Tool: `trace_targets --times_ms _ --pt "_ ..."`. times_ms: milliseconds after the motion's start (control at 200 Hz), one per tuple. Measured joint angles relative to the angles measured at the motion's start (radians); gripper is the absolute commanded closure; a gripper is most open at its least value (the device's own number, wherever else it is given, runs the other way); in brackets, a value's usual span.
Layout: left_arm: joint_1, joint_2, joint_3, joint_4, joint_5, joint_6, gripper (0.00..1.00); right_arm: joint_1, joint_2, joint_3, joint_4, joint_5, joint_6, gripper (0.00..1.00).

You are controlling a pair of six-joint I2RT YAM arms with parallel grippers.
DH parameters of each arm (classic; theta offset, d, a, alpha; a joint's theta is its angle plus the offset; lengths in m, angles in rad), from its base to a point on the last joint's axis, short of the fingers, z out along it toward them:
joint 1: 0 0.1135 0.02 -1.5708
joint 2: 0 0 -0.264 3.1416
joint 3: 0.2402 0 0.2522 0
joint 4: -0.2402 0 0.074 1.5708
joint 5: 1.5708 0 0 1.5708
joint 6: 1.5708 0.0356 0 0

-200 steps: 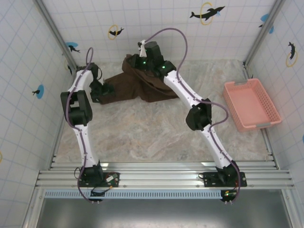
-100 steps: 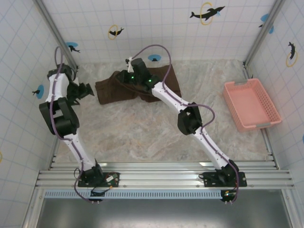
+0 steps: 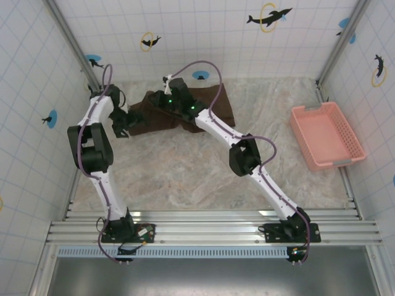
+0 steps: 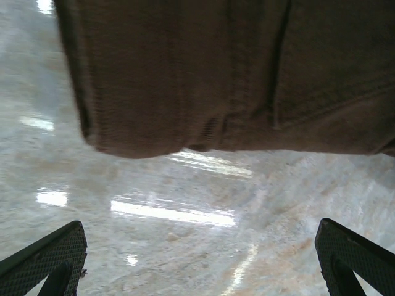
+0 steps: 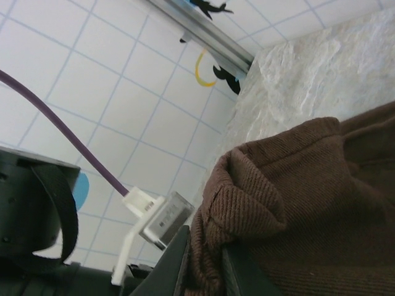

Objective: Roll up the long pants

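The long pants [image 3: 213,108] lie bunched at the back of the table, dark brown and ribbed. My right gripper [image 3: 165,100] sits on their back left part. In the right wrist view its jaws [image 5: 207,271] are shut on a fold of the pants [image 5: 308,203], with cloth pinched between the two dark fingers [image 5: 179,265]. My left gripper [image 3: 131,121] is at the pants' left end, low over the table. In the left wrist view it is open [image 4: 200,271], its fingertips [image 4: 46,259] wide apart with bare table between them and the pants' edge [image 4: 216,68] just ahead, untouched.
A pink plastic basket [image 3: 327,135] stands at the right edge of the marbled table [image 3: 185,172]. Tiled walls with metal posts [image 3: 71,43] close in the back and sides, close to the left arm.
My left gripper has swung in from the left wall toward the pants' left end. The right gripper keeps its hold and has moved down and to the left; the pants lie a little flatter.
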Motion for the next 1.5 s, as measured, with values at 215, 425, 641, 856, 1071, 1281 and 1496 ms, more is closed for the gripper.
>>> trace_targets --times_ms 215,425,641,856,1071,1281,1496 --pt "0.116 -0.064 -0.133 0.095 0.061 -0.126 0.03 0.021 0.007 0.000 -0.034 0.000 0.009 0.87" --pt "0.128 -0.065 -0.196 0.311 0.232 -0.343 0.02 0.011 0.008 0.000 -0.056 -0.022 0.007 0.88" --pt "0.088 -0.065 -0.216 0.515 0.330 -0.536 0.03 0.013 0.008 0.000 -0.109 -0.072 -0.014 0.87" --pt "0.079 -0.047 -0.216 0.570 0.346 -0.593 0.03 0.031 0.008 0.000 -0.231 -0.150 -0.047 0.48" --pt "0.079 -0.006 -0.216 0.570 0.348 -0.587 0.03 0.017 -0.011 -0.008 -0.381 -0.182 -0.132 0.39" --pt "0.056 -0.002 -0.216 0.570 0.348 -0.559 0.03 -0.166 -0.173 -0.073 -0.495 -0.179 -0.233 0.37" --pt "-0.015 0.050 -0.160 0.536 0.314 -0.518 0.03 -0.415 -0.383 -0.225 -0.517 -0.151 -0.329 0.37"
